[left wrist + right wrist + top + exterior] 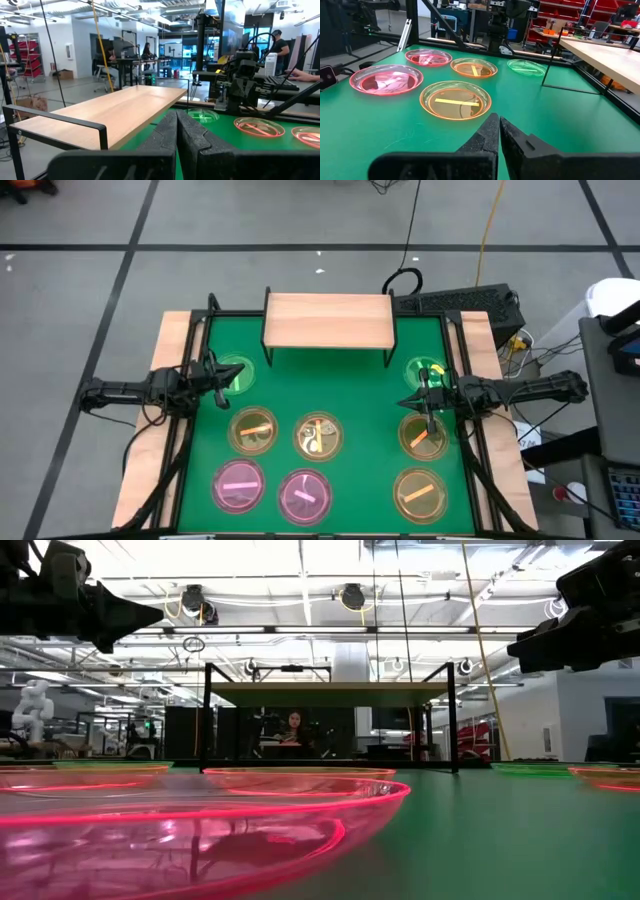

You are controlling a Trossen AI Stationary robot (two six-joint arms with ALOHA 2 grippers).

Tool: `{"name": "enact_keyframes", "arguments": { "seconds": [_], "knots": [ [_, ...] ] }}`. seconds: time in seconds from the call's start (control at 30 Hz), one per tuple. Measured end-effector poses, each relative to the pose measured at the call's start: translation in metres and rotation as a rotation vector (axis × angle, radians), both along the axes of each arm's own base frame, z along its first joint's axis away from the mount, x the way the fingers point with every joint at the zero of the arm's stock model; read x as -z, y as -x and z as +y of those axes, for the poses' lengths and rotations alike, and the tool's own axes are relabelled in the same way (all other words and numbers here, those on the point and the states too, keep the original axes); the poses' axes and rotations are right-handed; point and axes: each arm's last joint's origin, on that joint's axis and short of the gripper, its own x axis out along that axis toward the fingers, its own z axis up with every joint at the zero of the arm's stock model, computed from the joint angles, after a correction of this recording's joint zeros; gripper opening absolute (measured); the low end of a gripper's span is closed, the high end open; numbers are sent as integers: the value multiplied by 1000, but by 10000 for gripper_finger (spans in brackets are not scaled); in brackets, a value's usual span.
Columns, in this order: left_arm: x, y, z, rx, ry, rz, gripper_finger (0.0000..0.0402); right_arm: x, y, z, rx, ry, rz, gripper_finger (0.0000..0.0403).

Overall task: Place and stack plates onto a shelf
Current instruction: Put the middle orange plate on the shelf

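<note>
My view: plates (455, 99) just ahead of my right gripper (499, 131) look like thin translucent plastic, glossy, their rims catching light. Table mat (360, 395) under them reads as smooth matt green. Shelf (107, 111) beside my left gripper (176, 131) has a pale, satin-smooth wood top on thin black metal legs. Both grippers' fingers (200, 145) look like dark, grainy, matt foam-like material. Table side strips (168, 345) are light wood.

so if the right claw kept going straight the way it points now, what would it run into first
Probably nothing soon: the shut right claw hangs above the mat pointing across the table, over the central amber plate. Farther along that line is the left claw, though depth is unclear.
</note>
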Motion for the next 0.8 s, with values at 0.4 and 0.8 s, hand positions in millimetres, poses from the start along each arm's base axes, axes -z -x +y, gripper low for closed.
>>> {"name": "enact_keyframes", "arguments": {
  "seconds": [0.4, 0.8],
  "knots": [
    [0, 0, 0, 0, 0, 0, 1, -1, 0, -3, 82, 70, -12, 0],
    [0, 0, 0, 0, 0, 0, 1, -8, -1, -3, 106, 32, -82, 0]
  ]
}}
